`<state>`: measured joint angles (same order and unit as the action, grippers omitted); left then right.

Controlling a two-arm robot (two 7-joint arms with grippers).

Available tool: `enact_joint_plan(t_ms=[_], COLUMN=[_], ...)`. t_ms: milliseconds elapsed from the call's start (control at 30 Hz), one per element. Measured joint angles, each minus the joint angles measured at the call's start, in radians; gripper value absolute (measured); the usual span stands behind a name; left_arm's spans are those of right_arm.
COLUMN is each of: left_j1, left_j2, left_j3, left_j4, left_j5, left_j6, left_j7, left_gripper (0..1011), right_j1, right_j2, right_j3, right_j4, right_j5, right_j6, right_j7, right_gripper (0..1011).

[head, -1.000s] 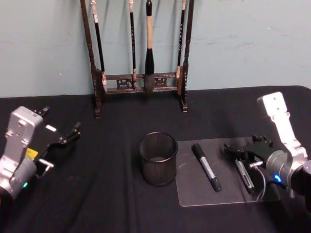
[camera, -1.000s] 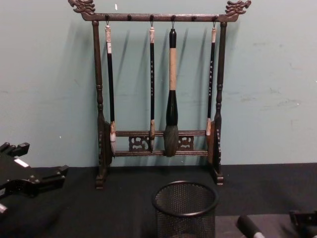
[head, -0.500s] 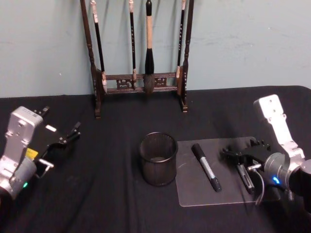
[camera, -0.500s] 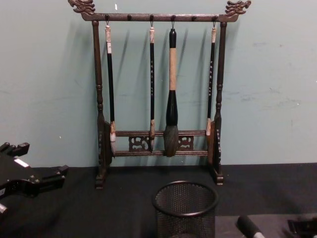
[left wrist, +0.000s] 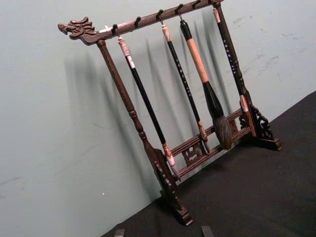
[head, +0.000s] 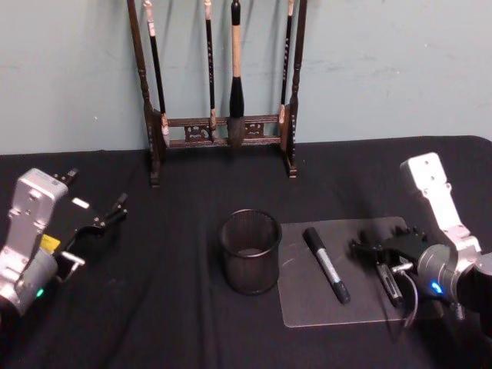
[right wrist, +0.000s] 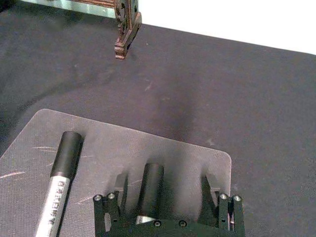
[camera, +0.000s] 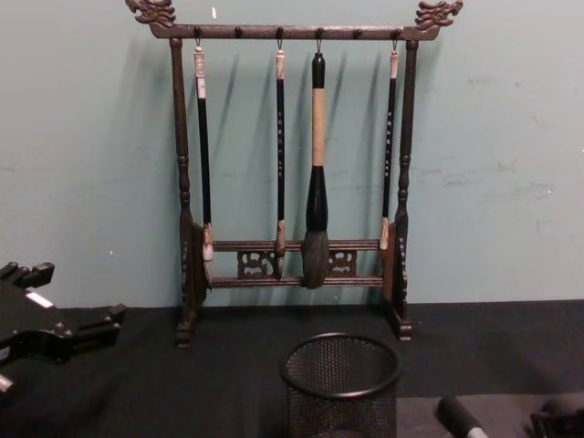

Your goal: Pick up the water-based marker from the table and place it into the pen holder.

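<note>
chest view, 6 o'clock edge: pen holder (camera: pixel 340 383) base, marker (camera: pixel 453 415) body cut off. marker label unreadable.

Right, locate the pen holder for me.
Head view: the pen holder stands centrally, left of the clear mat, in front of the brush rack.

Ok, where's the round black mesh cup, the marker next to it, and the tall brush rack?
Round black wire-mesh pen holder (head: pixel 250 270): head view, front wall.
Black-and-silver marker (head: pixel 326 265) beside it: head view, mid-barrel.
Tall dark wooden brush rack (camera: pixel 177 119): chest view, left post.
</note>
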<state>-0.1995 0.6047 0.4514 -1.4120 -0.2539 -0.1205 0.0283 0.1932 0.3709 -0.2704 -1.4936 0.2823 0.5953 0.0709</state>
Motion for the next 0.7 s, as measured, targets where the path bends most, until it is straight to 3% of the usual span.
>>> enact_joint_plan(t_ms=[700], left_j1=[0.000], left_j2=[0.000], left_j3=[0.000], left_j4=[0.000], left_j5=[0.000], left_j6=[0.000], left_j7=[0.000], left_gripper=[1001], right_j1=[-0.005], right_j2=[-0.010], right_j3=[0.012], right_j4=[0.002], right_j5=[-0.021], right_j6=[0.002], right_j7=[0.018], right_gripper=[1003])
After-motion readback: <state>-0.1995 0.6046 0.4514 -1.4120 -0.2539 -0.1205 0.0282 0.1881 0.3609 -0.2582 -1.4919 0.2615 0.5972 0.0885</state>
